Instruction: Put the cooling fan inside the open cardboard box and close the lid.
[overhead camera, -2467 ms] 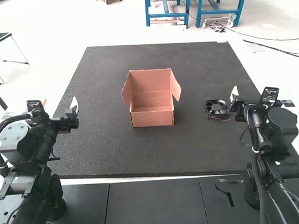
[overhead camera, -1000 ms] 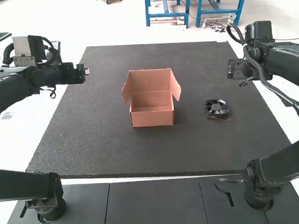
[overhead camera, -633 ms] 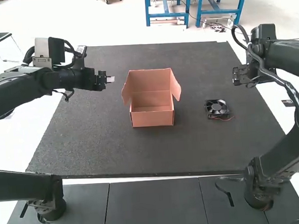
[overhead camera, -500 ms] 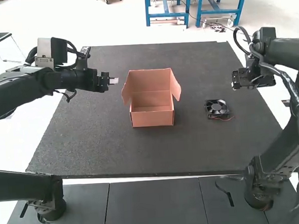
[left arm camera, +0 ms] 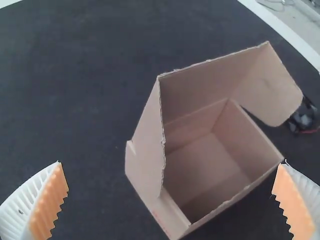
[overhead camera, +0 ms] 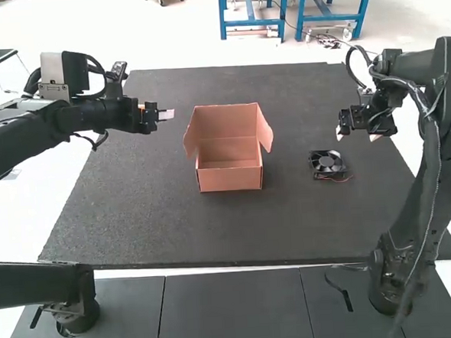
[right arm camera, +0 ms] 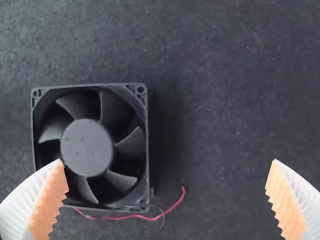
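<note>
The open brown cardboard box (overhead camera: 229, 157) stands mid-mat with its lid and side flaps upright. The black cooling fan (overhead camera: 326, 163) lies flat to the right of the box, trailing a thin red wire (right arm camera: 131, 215). My left gripper (overhead camera: 161, 115) hovers open just left of the box's left flap. The left wrist view looks into the empty box (left arm camera: 210, 165) between the orange pads (left arm camera: 48, 200). My right gripper (overhead camera: 359, 129) hangs open above and slightly right of the fan. In the right wrist view the fan (right arm camera: 90, 147) lies near one fingertip pad (right arm camera: 47, 200).
A black mat (overhead camera: 136, 213) covers the table, with bare mat around the box and fan. The fan (left arm camera: 302, 117) peeks out past the box's far flap in the left wrist view. Dark base plates (overhead camera: 234, 310) line the front edge.
Both arms rose from their low rest poses and stretched over the mat. The left gripper came up beside the box's left flap. The right gripper swung inward and down toward the fan.
</note>
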`<state>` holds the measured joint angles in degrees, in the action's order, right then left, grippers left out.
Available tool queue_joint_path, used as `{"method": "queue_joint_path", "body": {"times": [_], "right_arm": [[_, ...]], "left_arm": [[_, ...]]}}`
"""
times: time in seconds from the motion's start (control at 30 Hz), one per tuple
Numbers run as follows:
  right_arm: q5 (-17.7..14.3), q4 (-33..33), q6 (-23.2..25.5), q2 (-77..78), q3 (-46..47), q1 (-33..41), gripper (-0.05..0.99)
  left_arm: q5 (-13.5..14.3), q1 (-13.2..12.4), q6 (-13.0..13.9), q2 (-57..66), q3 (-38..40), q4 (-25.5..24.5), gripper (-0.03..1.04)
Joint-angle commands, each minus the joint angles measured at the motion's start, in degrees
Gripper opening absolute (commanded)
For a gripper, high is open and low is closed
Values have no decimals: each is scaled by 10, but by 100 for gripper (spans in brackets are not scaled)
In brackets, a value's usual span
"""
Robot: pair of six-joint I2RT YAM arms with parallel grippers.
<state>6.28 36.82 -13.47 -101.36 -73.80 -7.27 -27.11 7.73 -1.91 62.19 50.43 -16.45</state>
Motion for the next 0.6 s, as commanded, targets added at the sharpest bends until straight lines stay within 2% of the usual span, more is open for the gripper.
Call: {"method": "queue_joint_path", "body": {"times": [0.0, 0.17, 0.4, 0.57], "right_arm": [[2, 10, 8, -24, -13, -6, 91], [-11, 10, 18, -58, -15, -13, 91], [-56, 0, 20, -89, -27, -19, 91], [-56, -2, 21, -108, -37, -21, 90]], "left_arm": [[-14, -5, 11, -8, 3, 5, 97], [-15, -5, 10, -8, 1, 8, 97], [-15, -5, 6, -8, -1, 20, 97], [-15, -5, 5, -8, -1, 21, 97]]}}
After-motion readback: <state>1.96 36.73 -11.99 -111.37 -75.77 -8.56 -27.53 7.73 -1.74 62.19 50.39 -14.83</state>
